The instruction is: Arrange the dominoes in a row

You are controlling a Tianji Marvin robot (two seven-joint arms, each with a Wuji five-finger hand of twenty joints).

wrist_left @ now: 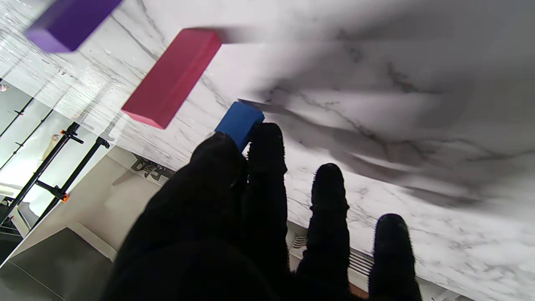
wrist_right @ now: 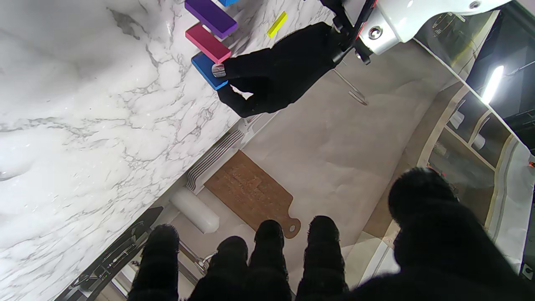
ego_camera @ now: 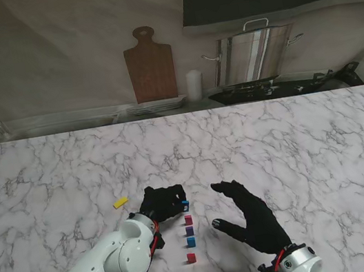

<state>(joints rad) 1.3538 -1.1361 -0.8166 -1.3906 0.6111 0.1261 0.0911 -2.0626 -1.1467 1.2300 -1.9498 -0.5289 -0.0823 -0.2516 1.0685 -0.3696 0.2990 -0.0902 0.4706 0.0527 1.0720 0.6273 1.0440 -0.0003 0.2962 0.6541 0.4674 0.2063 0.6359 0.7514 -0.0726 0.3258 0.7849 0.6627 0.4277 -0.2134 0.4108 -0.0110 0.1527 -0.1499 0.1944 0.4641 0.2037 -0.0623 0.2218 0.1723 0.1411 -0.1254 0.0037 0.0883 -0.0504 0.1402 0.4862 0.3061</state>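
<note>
Dominoes (ego_camera: 189, 231) row extending: left hand (ego_camera: 163, 201) fingers (wrist_left: 267, 146) pinch blue domino (wrist_left: 239, 122) at far end, needs upright release; right hand (ego_camera: 251, 216) spread, idle.

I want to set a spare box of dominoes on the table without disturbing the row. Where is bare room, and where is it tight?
Bare marble runs from the right hand to the table's right edge, and across the far half. Left of the yellow domino is also free. It is crowded in the middle near me: the left hand pinches a blue domino at the row's far end, beside the red domino.
</note>
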